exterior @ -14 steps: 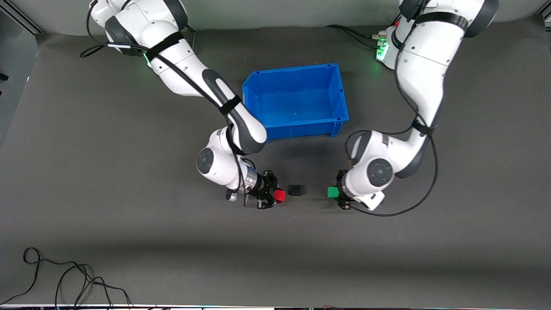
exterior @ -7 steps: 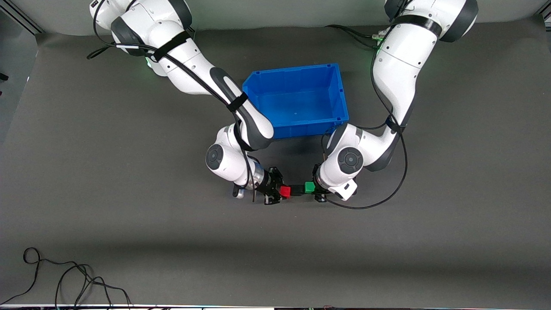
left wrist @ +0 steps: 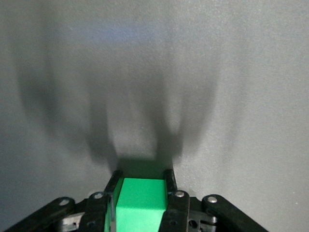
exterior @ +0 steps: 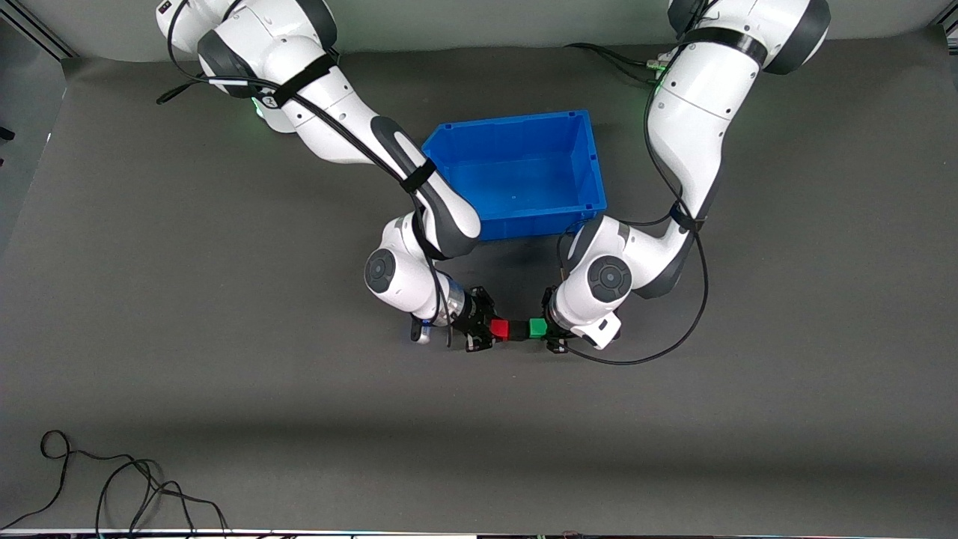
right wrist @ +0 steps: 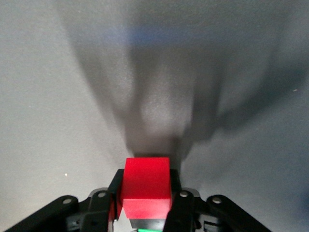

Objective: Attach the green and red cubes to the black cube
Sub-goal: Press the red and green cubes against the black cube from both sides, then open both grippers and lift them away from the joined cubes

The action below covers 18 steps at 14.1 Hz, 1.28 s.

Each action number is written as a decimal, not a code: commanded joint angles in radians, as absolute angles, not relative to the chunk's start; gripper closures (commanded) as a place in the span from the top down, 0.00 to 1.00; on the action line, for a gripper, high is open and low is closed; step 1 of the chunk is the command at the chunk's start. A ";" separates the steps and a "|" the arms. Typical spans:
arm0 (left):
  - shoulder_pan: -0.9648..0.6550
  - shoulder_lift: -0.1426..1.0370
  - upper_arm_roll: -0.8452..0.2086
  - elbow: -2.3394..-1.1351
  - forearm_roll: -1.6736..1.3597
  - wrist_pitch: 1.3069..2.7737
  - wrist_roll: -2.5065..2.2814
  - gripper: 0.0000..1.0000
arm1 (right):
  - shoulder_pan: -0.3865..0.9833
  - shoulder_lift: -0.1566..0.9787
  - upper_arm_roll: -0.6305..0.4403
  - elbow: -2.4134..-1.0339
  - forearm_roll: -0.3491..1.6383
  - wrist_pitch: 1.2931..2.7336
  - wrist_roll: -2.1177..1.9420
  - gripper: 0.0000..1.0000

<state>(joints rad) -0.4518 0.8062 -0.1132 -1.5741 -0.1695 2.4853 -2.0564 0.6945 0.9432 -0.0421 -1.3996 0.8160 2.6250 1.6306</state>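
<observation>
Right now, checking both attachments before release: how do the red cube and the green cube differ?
The red cube is held by the right gripper; the green cube by the left gripper. Red sits at the black cube's end toward the right arm, green at its end toward the left arm. Both look the same size, are clamped between fingers, and sit close against the black cube in one row.

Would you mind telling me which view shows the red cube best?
The right wrist view: the red cube fills the right hand. The front view shows it small beside the black cube; the left wrist view shows none of it.
</observation>
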 commanded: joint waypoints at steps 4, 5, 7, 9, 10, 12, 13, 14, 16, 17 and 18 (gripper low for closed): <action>-0.480 0.841 -0.101 -1.534 -0.179 2.490 -2.079 0.09 | 0.710 0.940 -0.054 -1.382 0.815 2.623 1.634 1.00; -0.480 0.839 -0.101 -1.532 -0.176 2.490 -2.077 0.17 | 0.710 0.934 -0.054 -1.381 0.816 2.623 1.635 1.00; -0.482 0.835 -0.100 -1.514 -0.135 2.471 -2.065 0.99 | 0.700 0.913 -0.057 -1.381 0.816 2.620 1.634 1.00; -0.476 0.813 -0.098 -1.503 -0.088 2.464 -2.066 1.00 | 0.695 0.876 -0.069 -1.385 0.804 2.588 1.631 1.00; -0.466 0.807 -0.094 -1.493 -0.087 2.457 -2.066 1.00 | 0.689 0.859 -0.102 -1.382 0.798 2.532 1.626 1.00; -0.454 0.746 -0.068 -1.486 -0.078 2.401 -2.057 1.00 | 0.690 0.809 -0.170 -1.374 0.717 2.389 1.621 1.00; -0.450 0.701 -0.046 -1.488 -0.045 2.344 -2.027 1.00 | 0.687 0.780 -0.190 -1.373 0.656 2.338 1.620 1.00; -0.439 0.659 -0.034 -1.488 -0.014 2.270 -1.957 1.00 | 0.687 0.749 -0.207 -1.373 0.605 2.292 1.620 1.00; -0.373 0.585 -0.041 -1.494 -0.024 2.145 -1.683 1.00 | 0.684 0.681 -0.244 -1.374 0.531 2.202 1.594 1.00; -0.348 0.550 -0.043 -1.500 -0.038 2.093 -1.531 1.00 | 0.684 0.651 -0.267 -1.376 0.508 2.142 1.545 1.00; -0.325 0.517 -0.041 -1.511 -0.064 2.033 -1.409 1.00 | 0.686 0.620 -0.299 -1.376 0.496 2.073 1.485 1.00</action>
